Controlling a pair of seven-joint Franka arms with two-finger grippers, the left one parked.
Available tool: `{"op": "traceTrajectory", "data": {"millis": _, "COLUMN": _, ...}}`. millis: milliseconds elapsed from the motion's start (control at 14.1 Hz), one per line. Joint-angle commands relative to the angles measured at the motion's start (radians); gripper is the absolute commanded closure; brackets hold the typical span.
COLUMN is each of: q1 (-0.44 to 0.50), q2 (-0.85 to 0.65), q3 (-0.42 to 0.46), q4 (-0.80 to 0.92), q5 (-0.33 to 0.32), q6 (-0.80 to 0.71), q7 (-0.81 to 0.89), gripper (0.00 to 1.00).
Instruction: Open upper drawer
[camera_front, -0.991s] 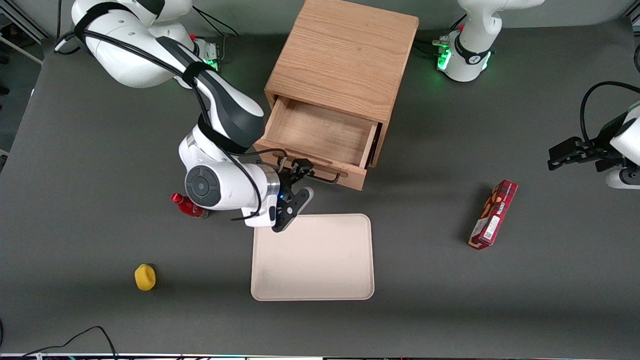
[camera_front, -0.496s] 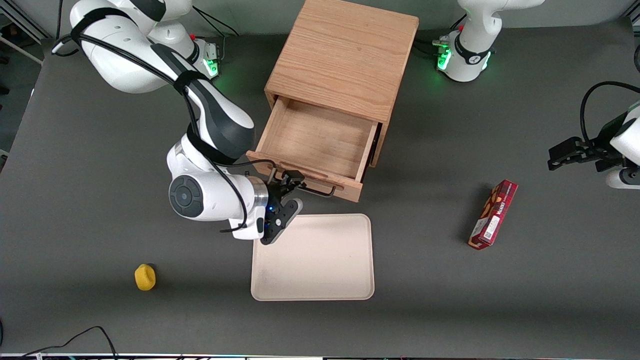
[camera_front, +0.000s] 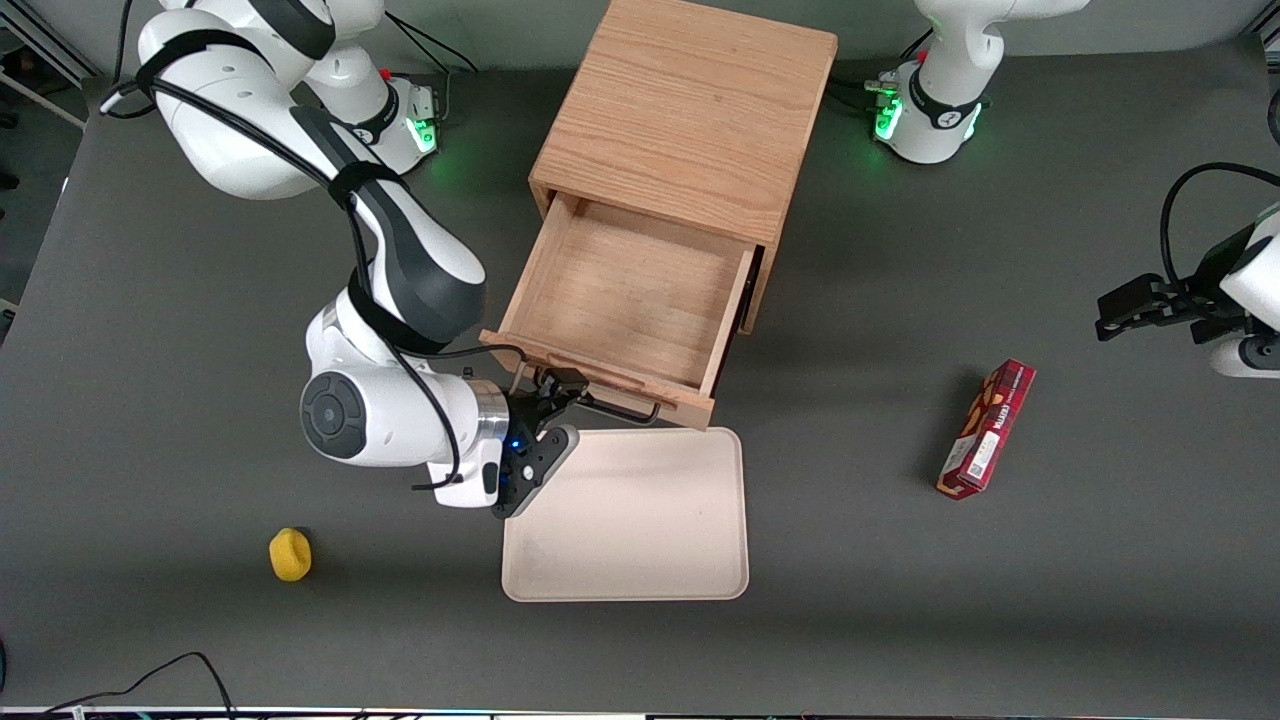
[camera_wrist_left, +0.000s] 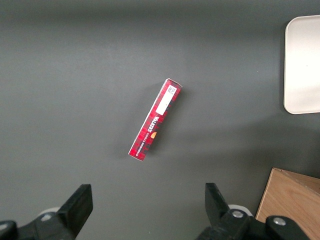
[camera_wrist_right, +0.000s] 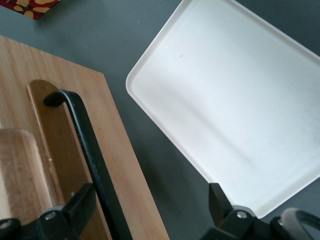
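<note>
The upper drawer (camera_front: 630, 300) of the oak cabinet (camera_front: 690, 110) stands pulled far out and is empty inside. Its thin black bar handle (camera_front: 620, 408) runs along the drawer front, nearest the front camera. My right gripper (camera_front: 555, 395) is at this handle, open. In the right wrist view the handle (camera_wrist_right: 85, 145) runs between the two wide-apart fingers, close against one finger (camera_wrist_right: 80, 202) and well apart from the other. The gripper (camera_wrist_right: 150, 205) straddles the handle. The bottom drawer is hidden under the upper one.
A beige tray (camera_front: 625, 515) lies on the table just nearer the front camera than the drawer front, almost touching it. A red box (camera_front: 985, 430) lies toward the parked arm's end. A small yellow object (camera_front: 290, 553) lies toward the working arm's end.
The gripper has moved toward the front camera with the handle between its fingers, and the upper drawer has slid farther out of the cabinet, nearly reaching the tray.
</note>
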Motion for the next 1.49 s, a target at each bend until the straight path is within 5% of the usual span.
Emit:
{"op": "traceTrajectory", "data": {"millis": 0, "q1": 0.012, "q2": 0.037, "q3": -0.016, "q4": 0.062, "q5": -0.011, "q6": -0.009, "q7": -0.024, "gripper": 0.0}}
{"op": "traceTrajectory", "data": {"millis": 850, "q1": -0.016, "q2": 0.096, "q3": -0.042, "q4": 0.187, "q5": -0.008, "q6": -0.008, "q7": -0.054, "gripper": 0.0}}
{"op": "traceTrajectory", "data": {"millis": 1274, "q1": -0.025, "q2": -0.128, "q3": -0.079, "q4": 0.139, "q5": -0.051, "q6": -0.126, "q7": -0.01, "gripper": 0.0}}
{"op": "traceTrajectory", "data": {"millis": 1416, "q1": -0.036, "q2": -0.229, "q3": -0.089, "q4": 0.064, "q5": -0.077, "q6": -0.219, "q7": 0.17, "gripper": 0.0}}
